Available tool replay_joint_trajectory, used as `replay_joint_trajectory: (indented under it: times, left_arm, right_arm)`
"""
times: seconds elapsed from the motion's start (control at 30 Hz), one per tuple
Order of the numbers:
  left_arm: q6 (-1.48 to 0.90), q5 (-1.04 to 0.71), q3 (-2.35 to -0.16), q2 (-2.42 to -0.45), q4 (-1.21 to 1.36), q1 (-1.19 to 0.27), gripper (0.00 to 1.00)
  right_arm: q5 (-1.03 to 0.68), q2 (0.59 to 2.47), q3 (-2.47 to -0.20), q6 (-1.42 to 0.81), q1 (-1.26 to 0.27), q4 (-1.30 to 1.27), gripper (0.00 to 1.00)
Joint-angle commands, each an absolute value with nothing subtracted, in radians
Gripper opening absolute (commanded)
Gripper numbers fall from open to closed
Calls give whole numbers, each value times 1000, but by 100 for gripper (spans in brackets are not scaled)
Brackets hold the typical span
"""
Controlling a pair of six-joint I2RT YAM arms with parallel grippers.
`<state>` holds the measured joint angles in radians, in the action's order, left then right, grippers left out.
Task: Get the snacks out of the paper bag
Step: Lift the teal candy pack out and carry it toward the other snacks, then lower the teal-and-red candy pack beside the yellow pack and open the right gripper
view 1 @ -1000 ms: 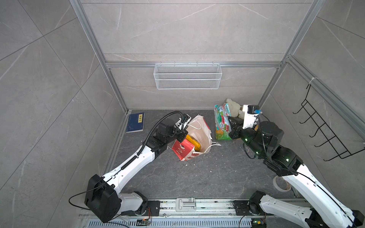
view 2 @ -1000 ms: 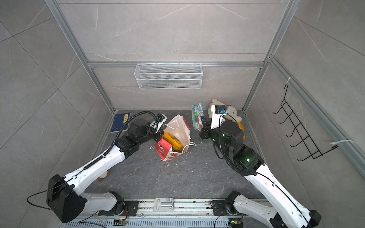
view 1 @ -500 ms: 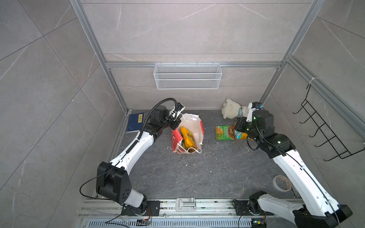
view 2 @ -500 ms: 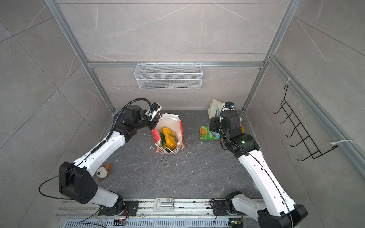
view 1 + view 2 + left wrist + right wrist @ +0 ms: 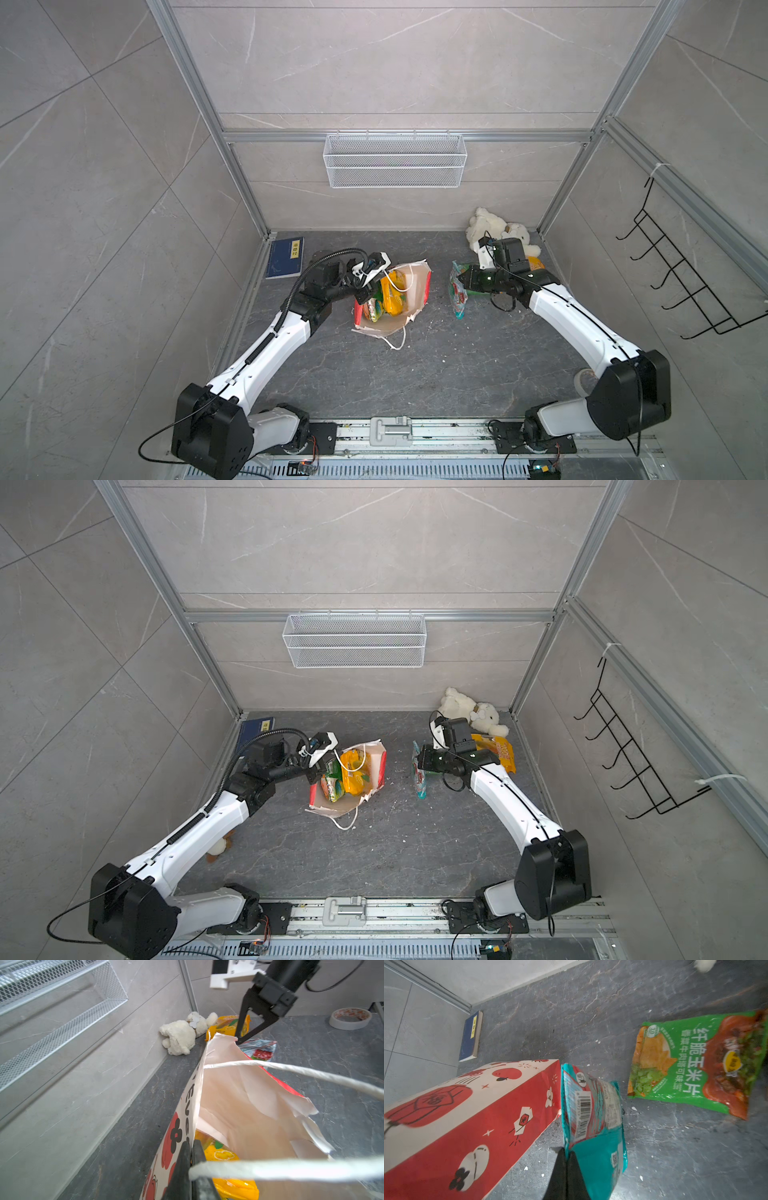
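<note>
One teal packet (image 5: pixel 591 1109) hangs outside the paper bag (image 5: pixel 477 1115), pinched by the right gripper (image 5: pixel 565 1152); the left gripper (image 5: pixel 191 1145) pinches the rim. Next, probably: lay it by the green packet (image 5: pixel 691 1059).

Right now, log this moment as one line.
left gripper: jaws shut on paper bag | right gripper: jaws shut on teal packet | yellow packet: in bag

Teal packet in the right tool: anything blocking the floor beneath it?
Nothing visible. The teal packet hangs from the right tool over bare floor, between the paper bag and the green packet lying flat.
</note>
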<state>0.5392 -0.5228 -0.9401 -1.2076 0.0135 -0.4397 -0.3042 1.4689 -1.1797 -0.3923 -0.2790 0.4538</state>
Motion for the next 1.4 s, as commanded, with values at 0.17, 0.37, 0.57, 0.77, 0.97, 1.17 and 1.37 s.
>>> replay_joint_trajectory:
  times: [0.17,0.37,0.57,0.77,0.97,1.17,1.37]
  left_arm:
    - [483,-498,-860,-1064,91,-494,0]
    - [424,-425,-759,-1021,166,-532,0]
    - [385,-452,-758,-1018,157,-562,0]
    - [333,-433,-724,-1023,229,-588,0]
    - [314,-436,-735,-1055,258,-596,0]
    - [317,-427,-734,-1068,273,-603,0]
    - [317,-408,-729,-1063,272,-607,0]
  right_arm:
    - [-321,1485,-1172,-415,-276,388,0]
    - [-259,1417,-1110,-394,-275,434,0]
    - [-300,1340,-1032,-348,-264,454,0]
    - [-223,1337,-995,-376,-231,518,0]
    - [134,1303,-1015,-352,-215,682,0]
    - [528,1400,-1025,-297,-207,765,0]
    - [542,1505,-1020,-249,-135,692,0]
